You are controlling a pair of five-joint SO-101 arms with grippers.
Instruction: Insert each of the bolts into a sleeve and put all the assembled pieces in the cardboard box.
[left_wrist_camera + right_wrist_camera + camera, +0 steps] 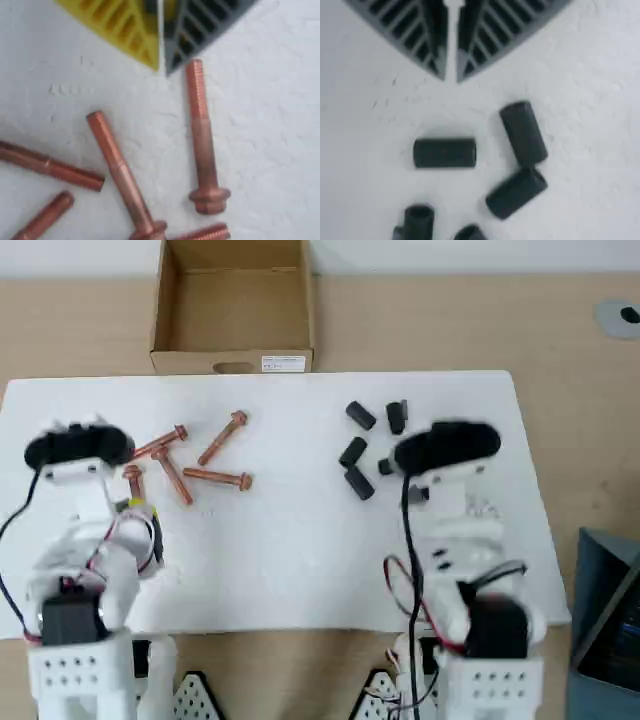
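Note:
Several copper bolts (pixel 218 478) lie scattered on the left part of the white mat (pixel 290 550). Several black sleeves (pixel 352 452) lie loose on its right part. My left gripper (pixel 161 65), one finger yellow and one grey, is shut and holds nothing; its tips hover just short of the threaded end of one bolt (pixel 202 140). My right gripper (pixel 451 75) is also shut and holds nothing, a short way from a sleeve lying on its side (pixel 445 151). The open cardboard box (pixel 235 310) stands beyond the mat's far edge and has nothing in it.
The left arm (pixel 78 445) stands over the mat's left side, the right arm (pixel 445 445) over the right side beside the sleeves. A dark grey object (pixel 605 620) sits off the mat at the right edge. Bare mat lies between the two arms.

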